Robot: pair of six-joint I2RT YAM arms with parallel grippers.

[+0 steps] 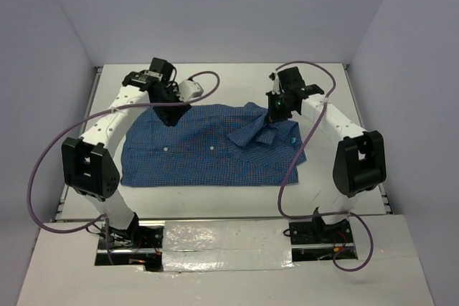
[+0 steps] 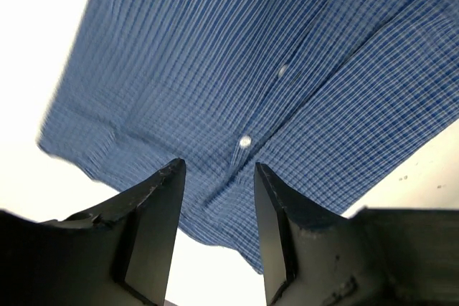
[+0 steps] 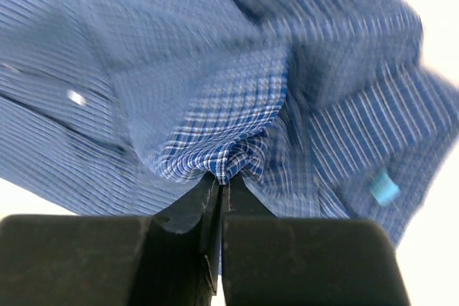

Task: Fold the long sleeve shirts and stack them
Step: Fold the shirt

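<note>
Blue checked shirt [image 1: 208, 148] lies spread flat mid-counter [image 1: 237, 198], button side up. Its long axis runs left to right between the two arms. White buttons [image 1: 166, 150] line up along the placket. The left part lies smooth; the right end is rumpled, with a fold of cloth heaped on top.

Right arm [image 1: 330, 123]: reaches forward and inward from its base, wrist bent down over the rumpled right end. Right pincer [image 3: 222, 177]: fingers pressed together on a small gather of checked cloth, which puckers at the tips. The rest of the shirt spreads away beyond it. A light blue tag [image 3: 385, 190] shows on the cloth to one side. This wrist view is blurred.

Left arm [image 1: 107, 123]: elbow up, forearm crossing to the shirt's far left edge, wrist angled down. Left pincer [image 2: 217, 170]: fingers apart about halfway, nothing between them. The shirt's edge and placket lie below and beyond the tips. The tips do not touch the cloth.

Purple cables [image 1: 43, 170] loop from each arm, the right one trailing over the counter beside the shirt's right edge.
</note>
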